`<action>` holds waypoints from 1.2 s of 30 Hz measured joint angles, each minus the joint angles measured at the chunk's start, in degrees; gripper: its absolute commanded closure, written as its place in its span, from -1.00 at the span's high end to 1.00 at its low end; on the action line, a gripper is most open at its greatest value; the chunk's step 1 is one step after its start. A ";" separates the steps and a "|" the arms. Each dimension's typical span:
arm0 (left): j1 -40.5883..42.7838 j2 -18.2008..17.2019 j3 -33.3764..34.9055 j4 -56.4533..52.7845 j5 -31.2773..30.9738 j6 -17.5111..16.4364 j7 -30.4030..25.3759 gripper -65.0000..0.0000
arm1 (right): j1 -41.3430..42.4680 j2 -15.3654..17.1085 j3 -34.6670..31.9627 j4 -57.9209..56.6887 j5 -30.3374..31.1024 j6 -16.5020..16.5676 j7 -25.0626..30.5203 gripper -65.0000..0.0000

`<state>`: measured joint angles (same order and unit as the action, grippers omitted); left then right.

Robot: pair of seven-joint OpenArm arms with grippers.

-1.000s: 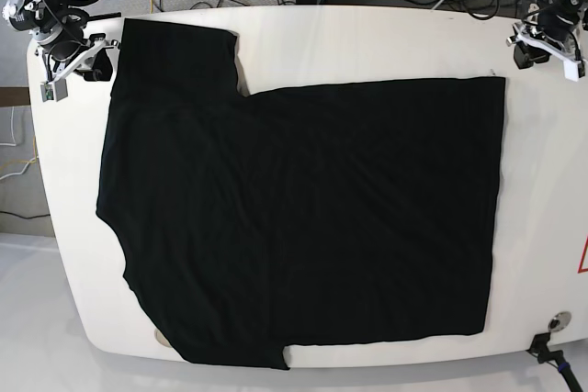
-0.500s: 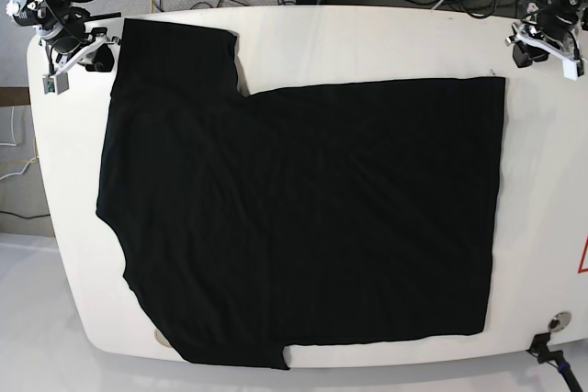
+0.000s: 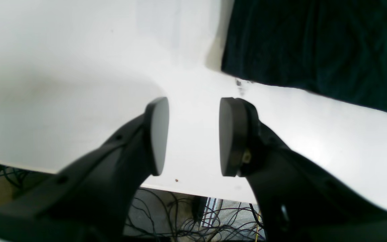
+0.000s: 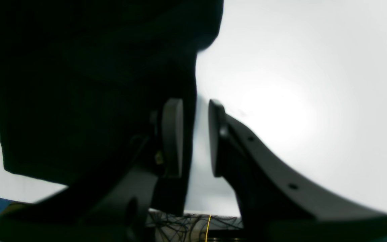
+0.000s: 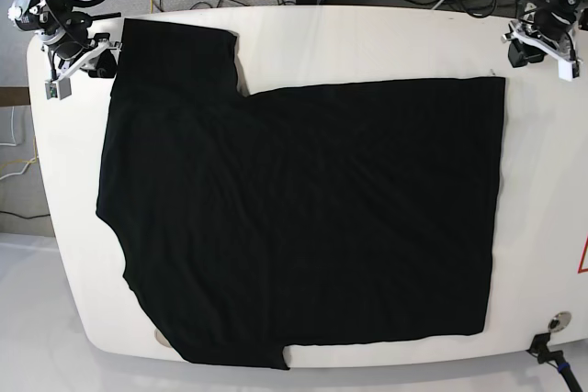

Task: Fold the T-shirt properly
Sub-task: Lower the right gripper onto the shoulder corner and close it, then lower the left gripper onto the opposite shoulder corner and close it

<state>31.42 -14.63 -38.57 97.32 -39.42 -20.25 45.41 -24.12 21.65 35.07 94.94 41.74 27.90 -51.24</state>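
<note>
One T-shirt: black, spread flat, plain side up, covering most of white table; no fold made yet, I judge. Left gripper: jaws apart, empty, over bare table beside hem corner. Right gripper: jaws narrowly apart, nothing between, at sleeve edge. Next: I must seat jaws on both far corners, close, lift together.

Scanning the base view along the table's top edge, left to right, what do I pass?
Right end effector → T-shirt sleeve → bare table → left end effector.
</note>
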 measured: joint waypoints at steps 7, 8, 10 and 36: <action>-0.92 0.00 0.70 -0.42 -2.62 -0.42 0.81 -0.33 | 2.03 -0.35 -2.05 -3.39 0.42 -0.24 0.00 -0.58; -1.09 0.00 0.72 -0.42 -4.09 -0.37 1.77 -0.33 | 2.10 -0.39 -1.68 -3.74 0.90 -0.20 0.00 -0.53; -0.94 0.09 0.39 -0.15 -9.25 -0.28 2.56 -0.33 | 2.12 -0.37 -1.31 -4.00 3.26 -0.26 0.00 -0.38; -1.25 0.92 -5.90 0.44 -18.32 -2.10 7.06 -0.28 | 6.45 -1.36 -6.54 -8.81 -1.27 0.48 3.21 -0.07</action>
<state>30.17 -13.72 -44.47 97.76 -57.74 -22.35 52.47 -17.67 20.29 28.53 86.13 40.47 28.38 -48.03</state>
